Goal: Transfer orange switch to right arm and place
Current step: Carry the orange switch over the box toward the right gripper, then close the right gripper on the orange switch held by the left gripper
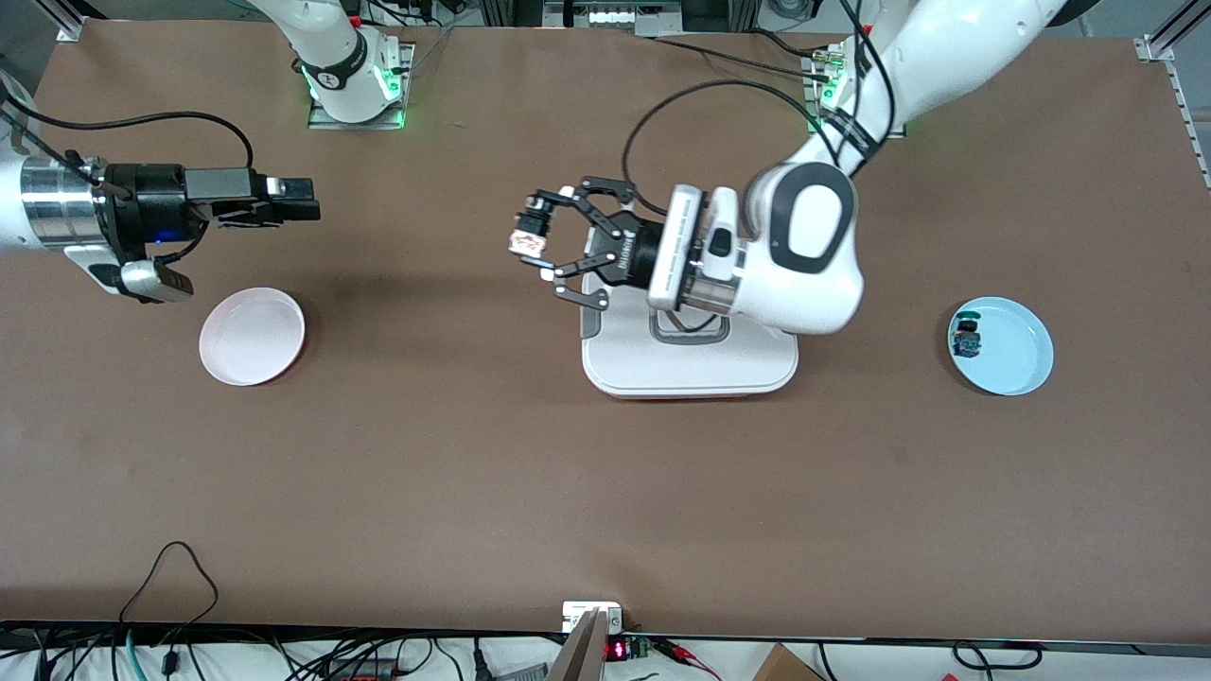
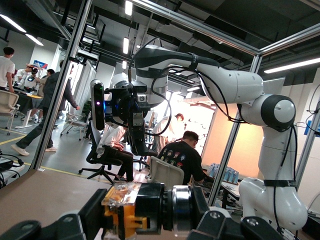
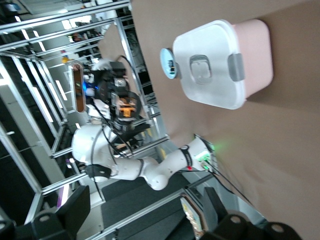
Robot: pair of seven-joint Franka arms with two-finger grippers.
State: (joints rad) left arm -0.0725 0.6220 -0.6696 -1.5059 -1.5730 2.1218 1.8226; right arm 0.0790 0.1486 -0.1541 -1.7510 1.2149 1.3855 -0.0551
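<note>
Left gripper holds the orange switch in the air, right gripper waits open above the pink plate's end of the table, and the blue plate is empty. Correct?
Not quite. The blue plate is not empty: a small blue-bodied switch lies on it, as the front view shows. The rest stands: the left gripper holds the orange switch, and the right gripper waits open near the pink plate.

Robotics lab. Two white arms bolted to a brown desk (image 1: 605,492) w/ aluminium frame rails (image 2: 65,85) around it, cables and electronics along the desk edge. Past the left pincer (image 2: 150,210): open hall w/ strip lights, office chairs, ppl seated and standing at other workstations (image 2: 180,155).
</note>
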